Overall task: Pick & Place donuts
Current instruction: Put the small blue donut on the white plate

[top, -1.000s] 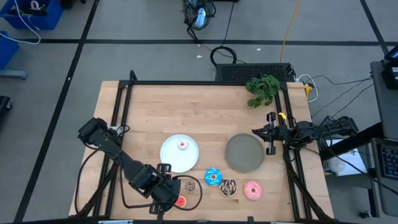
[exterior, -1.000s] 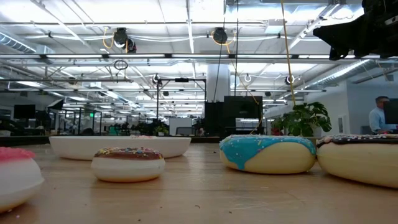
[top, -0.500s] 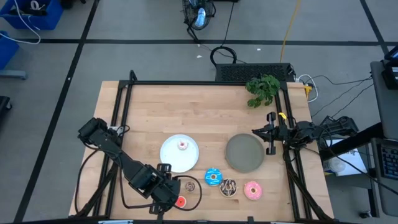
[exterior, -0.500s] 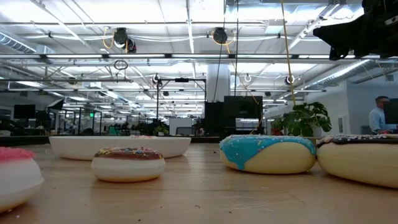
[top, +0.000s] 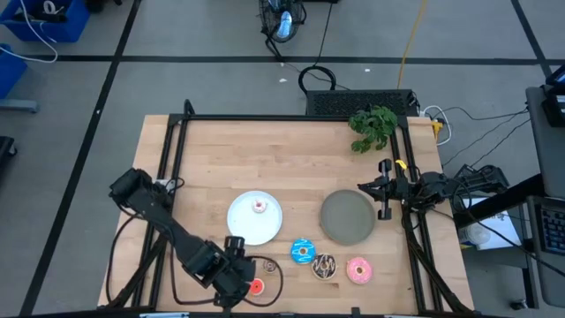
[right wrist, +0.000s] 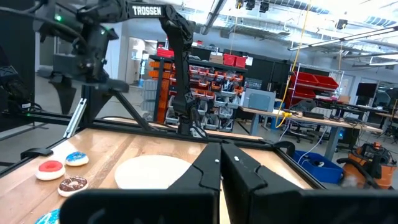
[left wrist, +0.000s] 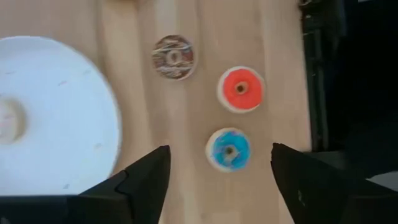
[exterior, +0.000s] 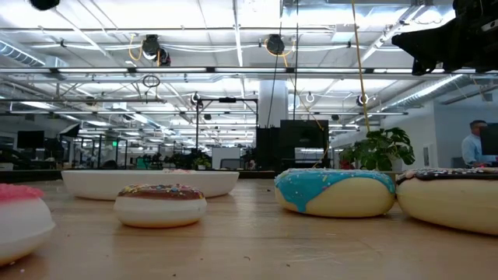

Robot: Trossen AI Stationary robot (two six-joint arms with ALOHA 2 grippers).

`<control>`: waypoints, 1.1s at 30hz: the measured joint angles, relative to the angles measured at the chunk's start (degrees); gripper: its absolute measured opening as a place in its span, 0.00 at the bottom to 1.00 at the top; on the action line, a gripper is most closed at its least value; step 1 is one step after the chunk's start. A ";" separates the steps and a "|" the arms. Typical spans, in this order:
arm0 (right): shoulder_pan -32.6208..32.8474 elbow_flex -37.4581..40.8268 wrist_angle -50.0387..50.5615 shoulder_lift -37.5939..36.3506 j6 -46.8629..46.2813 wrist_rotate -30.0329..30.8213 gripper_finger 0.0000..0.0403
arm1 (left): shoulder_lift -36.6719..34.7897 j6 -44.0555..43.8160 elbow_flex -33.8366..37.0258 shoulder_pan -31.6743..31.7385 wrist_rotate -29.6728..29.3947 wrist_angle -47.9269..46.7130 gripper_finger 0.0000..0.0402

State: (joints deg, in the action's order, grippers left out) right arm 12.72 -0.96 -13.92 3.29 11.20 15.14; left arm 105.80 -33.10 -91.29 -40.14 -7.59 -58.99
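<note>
My left gripper (left wrist: pixel 221 171) is open and points down over the table's near left part (top: pixel 234 276). Below it and between its fingers lies a small blue donut (left wrist: pixel 228 149), which they do not touch. Beside that donut lie a small red donut (left wrist: pixel 240 89) and a small brown sprinkled donut (left wrist: pixel 173 56). A small white-pink donut (top: pixel 259 206) sits on the white plate (top: pixel 243 225). The larger blue (top: pixel 303 251), chocolate (top: pixel 324 266) and pink (top: pixel 357 270) donuts lie in a row on the wood. My right gripper (right wrist: pixel 221 167) is shut and waits at the table's right edge (top: pixel 386 188).
A grey plate (top: pixel 347 216) lies right of the white plate. A green plant (top: pixel 372 126) stands at the far right corner. A black frame rail (top: pixel 265 117) runs around the table. A dark cable loops on the wood by the red donut (top: pixel 256 285).
My left gripper has sunk a little toward the small donuts near the table's near edge. A dark part of that arm now shows at the top left of the low view. The donuts and plates have kept their places.
</note>
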 joint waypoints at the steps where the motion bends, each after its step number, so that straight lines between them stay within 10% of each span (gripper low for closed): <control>1: 0.01 0.01 0.00 0.00 0.00 -0.01 0.00 | 0.00 0.02 0.85 -0.20 0.00 1.06 0.72; 33: -0.01 -0.01 -0.43 0.00 0.45 0.02 0.00 | 0.00 -1.84 16.63 -2.48 3.31 17.04 0.81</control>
State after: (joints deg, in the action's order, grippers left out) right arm 12.71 -0.97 -14.34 3.29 11.65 15.16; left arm 105.80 -34.94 -74.66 -42.62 -4.29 -41.95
